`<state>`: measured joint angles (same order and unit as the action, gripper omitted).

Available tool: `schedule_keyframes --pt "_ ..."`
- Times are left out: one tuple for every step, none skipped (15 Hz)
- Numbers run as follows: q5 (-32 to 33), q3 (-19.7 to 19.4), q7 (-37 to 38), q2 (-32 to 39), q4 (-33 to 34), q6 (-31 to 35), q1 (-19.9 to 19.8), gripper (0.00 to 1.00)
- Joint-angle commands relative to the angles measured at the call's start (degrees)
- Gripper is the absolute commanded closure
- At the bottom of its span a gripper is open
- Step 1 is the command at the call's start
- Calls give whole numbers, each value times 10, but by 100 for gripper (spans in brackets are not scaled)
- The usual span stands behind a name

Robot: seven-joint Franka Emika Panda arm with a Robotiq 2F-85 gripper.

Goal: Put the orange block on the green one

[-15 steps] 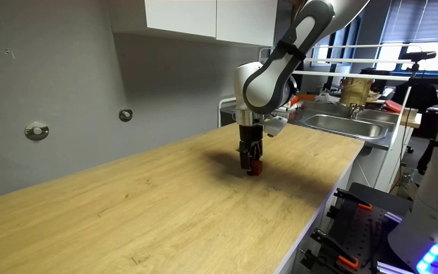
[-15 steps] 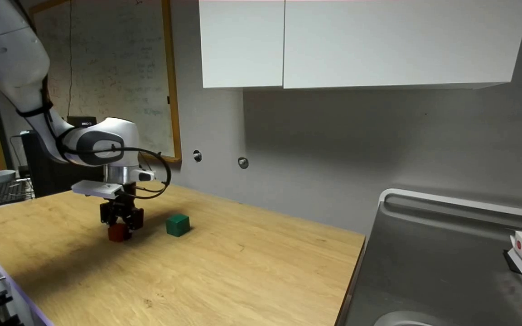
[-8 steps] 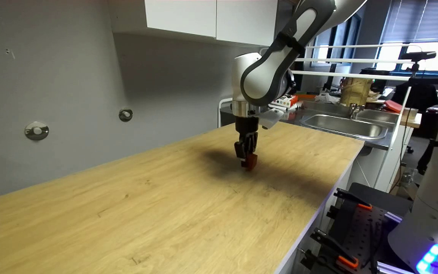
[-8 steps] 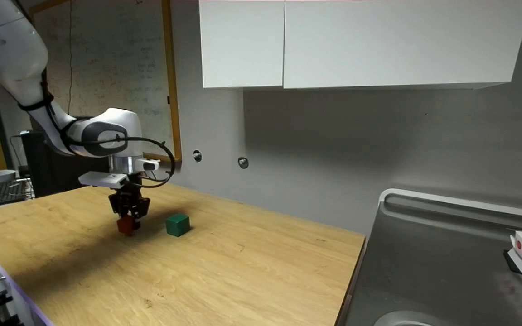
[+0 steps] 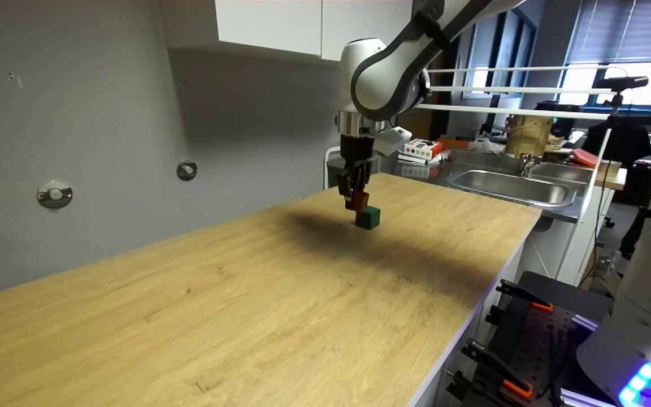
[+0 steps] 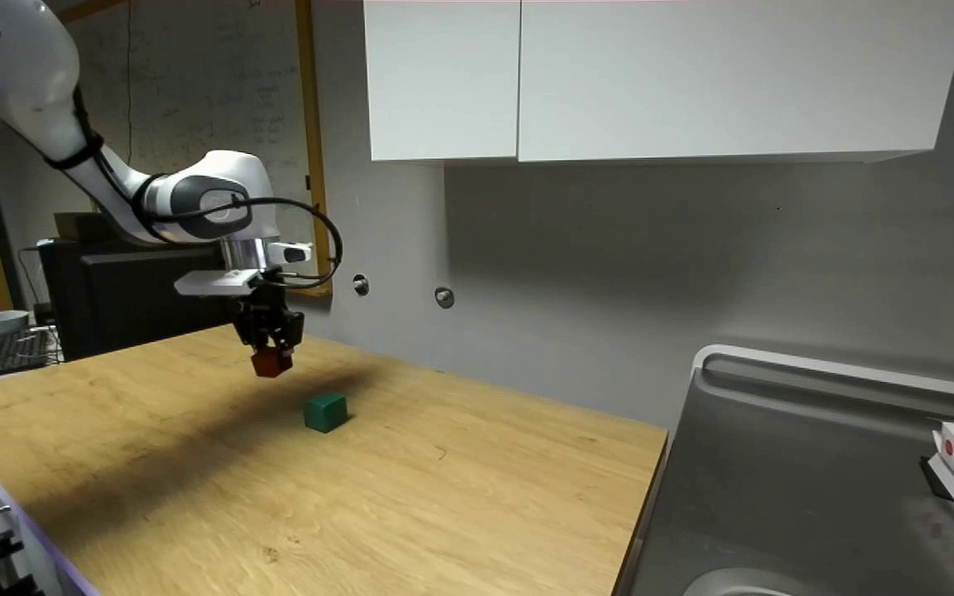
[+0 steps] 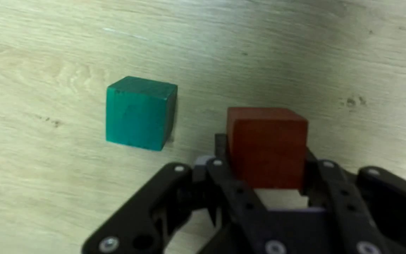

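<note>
Tabletop: pale, wood-grained, dark-knotted, lower half of an exterior view.
Gripper: black bolted links, pinching the orange block above the tabletop.
Orange block: plain-faced cube, right of centre in the wrist view.
Green block: cube too (one edge scuffed), left of centre there, resting flat on the grain.
</note>
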<state>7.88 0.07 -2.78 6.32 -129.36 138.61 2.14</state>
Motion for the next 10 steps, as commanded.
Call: schedule_keyframes --pt "6 -9 -7 10 47 -30 -16 82" --pt "3 -12 -11 15 58 -33 -21 82" --pt "1 -16 -15 22 68 -36 -27 82" --pt "-1 -20 -18 28 77 -40 -33 82" --pt "-3 -24 -21 35 87 -42 -39 82" --pt "-6 -27 -24 41 95 -45 -45 82" --pt "-8 -30 -26 48 103 -47 -50 82" --pt "-11 -33 -29 56 113 -49 -55 82" --pt "-13 -35 -31 62 118 -49 -60 82" --pt "-15 -36 -33 71 126 -51 -65 82"
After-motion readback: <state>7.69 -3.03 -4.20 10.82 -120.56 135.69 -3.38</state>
